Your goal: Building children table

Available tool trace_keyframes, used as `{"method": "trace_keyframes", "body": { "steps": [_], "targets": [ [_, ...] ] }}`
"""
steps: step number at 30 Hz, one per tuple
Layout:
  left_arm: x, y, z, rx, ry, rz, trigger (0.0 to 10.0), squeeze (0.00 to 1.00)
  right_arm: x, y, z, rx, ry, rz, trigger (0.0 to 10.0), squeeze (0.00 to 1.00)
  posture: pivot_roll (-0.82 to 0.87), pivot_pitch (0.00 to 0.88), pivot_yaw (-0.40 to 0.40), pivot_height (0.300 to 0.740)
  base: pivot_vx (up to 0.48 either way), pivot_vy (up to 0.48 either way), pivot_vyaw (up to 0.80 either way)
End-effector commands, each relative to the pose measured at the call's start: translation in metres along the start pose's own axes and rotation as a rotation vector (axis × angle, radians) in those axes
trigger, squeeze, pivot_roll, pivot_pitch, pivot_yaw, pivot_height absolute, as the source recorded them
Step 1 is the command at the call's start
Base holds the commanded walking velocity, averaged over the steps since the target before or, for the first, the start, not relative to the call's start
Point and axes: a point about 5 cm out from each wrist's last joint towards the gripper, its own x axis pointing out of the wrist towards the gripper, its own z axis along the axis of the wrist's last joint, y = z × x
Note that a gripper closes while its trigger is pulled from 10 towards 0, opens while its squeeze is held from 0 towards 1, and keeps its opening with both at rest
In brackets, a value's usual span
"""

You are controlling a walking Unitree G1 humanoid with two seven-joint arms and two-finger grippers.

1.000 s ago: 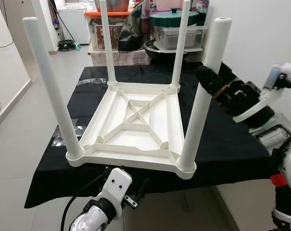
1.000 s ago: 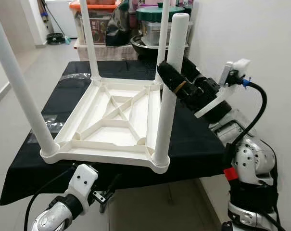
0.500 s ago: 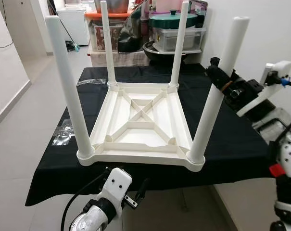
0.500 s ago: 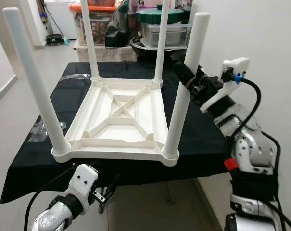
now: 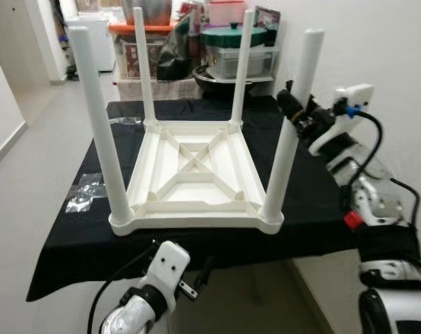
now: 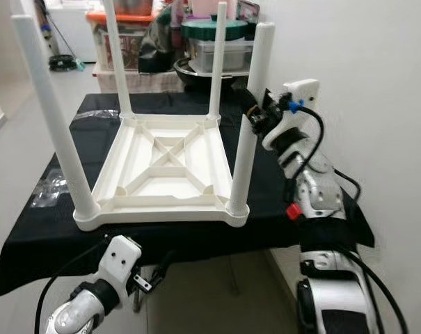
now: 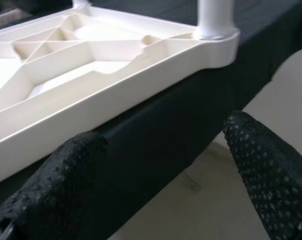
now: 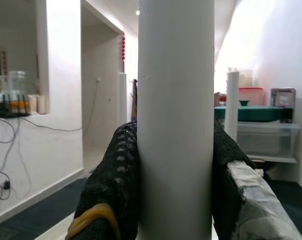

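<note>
Since earlier frame, near-right leg kept about the same slant. White plastic children's table [image 5: 196,174] upside down on black cloth-covered table [image 5: 321,209]. Right gripper [image 5: 294,111] clamps white cylindrical leg [image 5: 291,132], long axis vertical. Left gripper [image 7: 155,175] spread, empty, by near edge.

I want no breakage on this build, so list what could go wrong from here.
1. The right gripper is shut on the near right leg well above its socket; a sideways pull there might lever the joint loose.
2. The upturned children's table sits near the front edge of the black-clothed table; dragging it forward could tip it off.
3. The left gripper, jaws open, hangs near that edge and may snag the cloth.
</note>
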Motion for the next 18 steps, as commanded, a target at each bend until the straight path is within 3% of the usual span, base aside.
{"method": "trace_keyframes", "body": {
  "steps": [1,8,18],
  "targets": [
    [0.000,0.000,-0.003,0.007,0.018,-0.003,10.0,0.00,0.001,-0.001,-0.008,-0.033,0.040,-0.019,0.0,0.00,0.04,0.000,-0.049,0.740,0.000,0.000,0.00],
    [-0.002,-0.002,-0.001,0.000,0.019,-0.009,10.0,0.00,0.034,0.010,0.014,-0.035,-0.057,0.014,0.0,0.00,0.04,0.021,-0.050,0.740,0.000,0.000,0.00],
    [-0.004,-0.003,0.000,-0.004,0.020,-0.009,10.0,0.00,0.063,0.019,0.043,-0.030,-0.117,0.013,0.0,0.00,0.04,0.037,-0.058,0.740,0.000,0.000,0.00]
  ]
}}
